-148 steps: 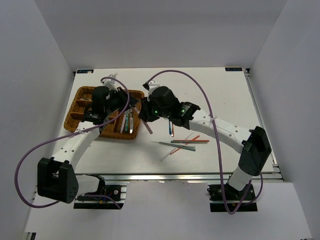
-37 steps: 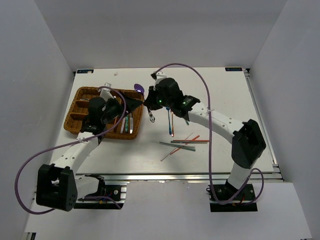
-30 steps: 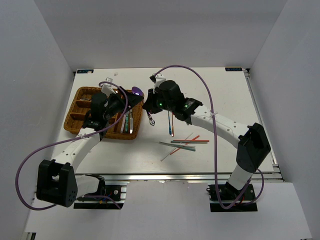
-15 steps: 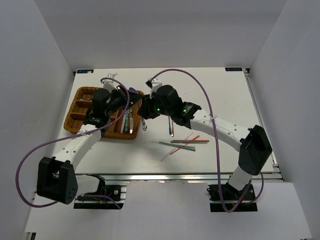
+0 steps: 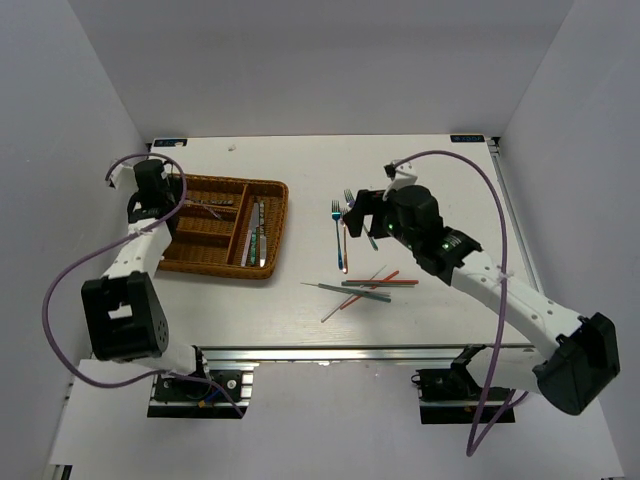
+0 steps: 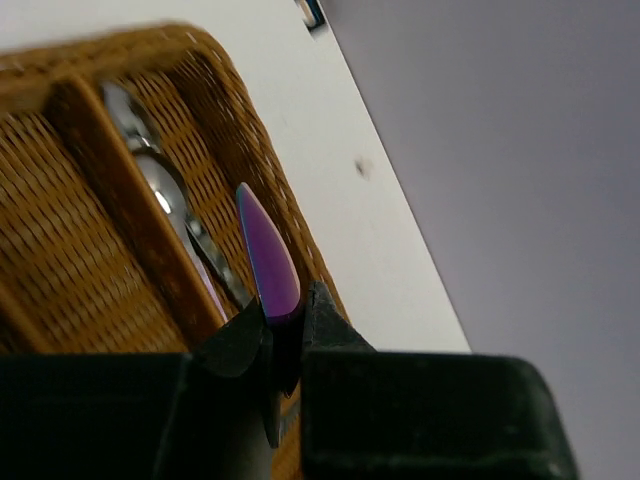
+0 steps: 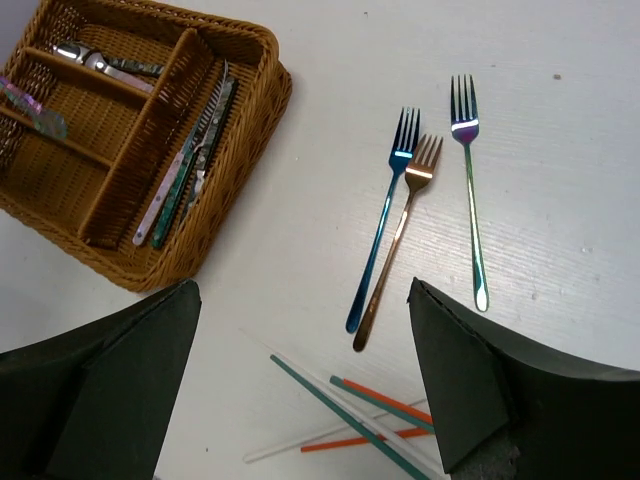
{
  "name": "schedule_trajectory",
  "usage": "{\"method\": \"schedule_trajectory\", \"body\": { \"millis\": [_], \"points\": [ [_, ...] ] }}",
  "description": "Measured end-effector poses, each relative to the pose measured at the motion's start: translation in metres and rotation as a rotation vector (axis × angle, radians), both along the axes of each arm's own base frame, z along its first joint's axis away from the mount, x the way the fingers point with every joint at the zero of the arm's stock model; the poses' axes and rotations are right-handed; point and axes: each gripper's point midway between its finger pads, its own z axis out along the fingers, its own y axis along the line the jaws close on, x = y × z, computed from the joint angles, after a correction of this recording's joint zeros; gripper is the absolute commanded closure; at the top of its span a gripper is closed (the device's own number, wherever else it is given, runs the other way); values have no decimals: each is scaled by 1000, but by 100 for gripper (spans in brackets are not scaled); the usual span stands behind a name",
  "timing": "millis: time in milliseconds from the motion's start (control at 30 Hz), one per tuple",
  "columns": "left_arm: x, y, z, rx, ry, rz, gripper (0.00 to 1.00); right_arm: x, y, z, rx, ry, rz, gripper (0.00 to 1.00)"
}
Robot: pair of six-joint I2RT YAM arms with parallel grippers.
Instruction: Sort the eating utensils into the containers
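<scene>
Left tool (image 6: 283, 325) pinches the slim purple utensil (image 6: 268, 262), likely stiff, light, slick; right tool (image 7: 300, 395) gapes empty; flat-lying forks (image 7: 400, 235) probably want mid-handle grips.

Open gap between tray (image 5: 281, 222) and forks (image 5: 341, 236)

You saw a brown woven wicker tray (image 7: 268, 110), a purple iridescent metal utensil (image 6: 268, 262), a blue metal fork (image 7: 380, 225), a copper metal fork (image 7: 395, 245), a purple-green metal fork (image 7: 471, 200), thin orange chopsticks (image 7: 385, 400) and teal chopsticks (image 7: 330, 408).

A white table (image 5: 450, 175) boxed in by plain pale grey walls (image 5: 320, 60), evenly lit
</scene>
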Motion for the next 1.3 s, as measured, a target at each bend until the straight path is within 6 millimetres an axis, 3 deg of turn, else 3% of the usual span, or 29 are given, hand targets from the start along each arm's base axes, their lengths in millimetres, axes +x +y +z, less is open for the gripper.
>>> {"method": "schedule_trajectory", "body": {
  "millis": [67, 167, 333, 467, 633, 833, 1100, 1300],
  "points": [
    [11, 24, -12, -19, -14, 86, 100, -7, -6, 1, 8, -10, -1, 11],
    [30, 41, -38, -63, -28, 157, 100, -14, -10, -5, 9, -3, 6, 11],
    [57, 50, -77, -139, -38, 198, 100, -22, -13, -29, -18, 41, 20, 11],
    [66, 50, -90, -195, -68, 213, 100, -22, -10, -40, -32, 64, 30, 11],
    [80, 49, -88, -281, -172, 215, 100, -20, -7, -51, -51, 88, 38, 11],
    [80, 49, -78, -401, -244, 201, 100, -19, -5, -63, -73, 112, 45, 11],
    [81, 53, -22, -430, -386, 187, 100, -19, -5, -65, -77, 116, 47, 11],
    [103, 53, -28, -448, -414, 164, 100, -18, -5, -68, -83, 122, 46, 11]
  ]
}}
